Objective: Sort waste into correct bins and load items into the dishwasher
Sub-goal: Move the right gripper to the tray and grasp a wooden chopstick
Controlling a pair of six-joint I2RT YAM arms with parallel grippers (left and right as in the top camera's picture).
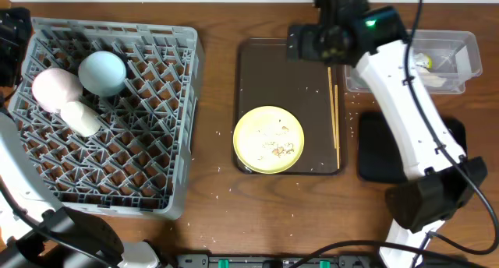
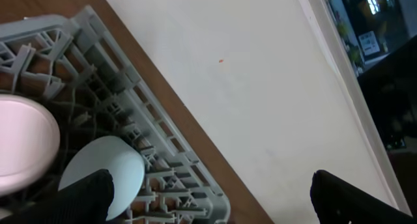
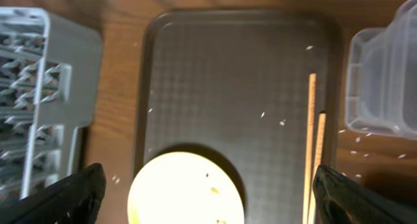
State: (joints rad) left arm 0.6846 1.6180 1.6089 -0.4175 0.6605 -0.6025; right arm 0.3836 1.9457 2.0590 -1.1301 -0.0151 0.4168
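Chopsticks (image 1: 336, 116) lie along the right edge of the brown serving tray (image 1: 273, 73), just beside the yellow plate (image 1: 269, 139) — that one's got rice crumbs (image 1: 281, 149) on it. Right gripper (image 3: 208, 185) hangs over the tray, fingers spread wide, nothing in them. Its white arm (image 1: 405, 104) hides much of the black tray (image 1: 374, 147) and part of the clear tub (image 1: 460, 50). Pink bowl (image 1: 54, 89), blue bowl (image 1: 102, 72) and white cup (image 1: 82, 118) sit in the dish rack (image 1: 156, 143) — left gripper (image 2: 218, 204) above it, spread apart too, empty.
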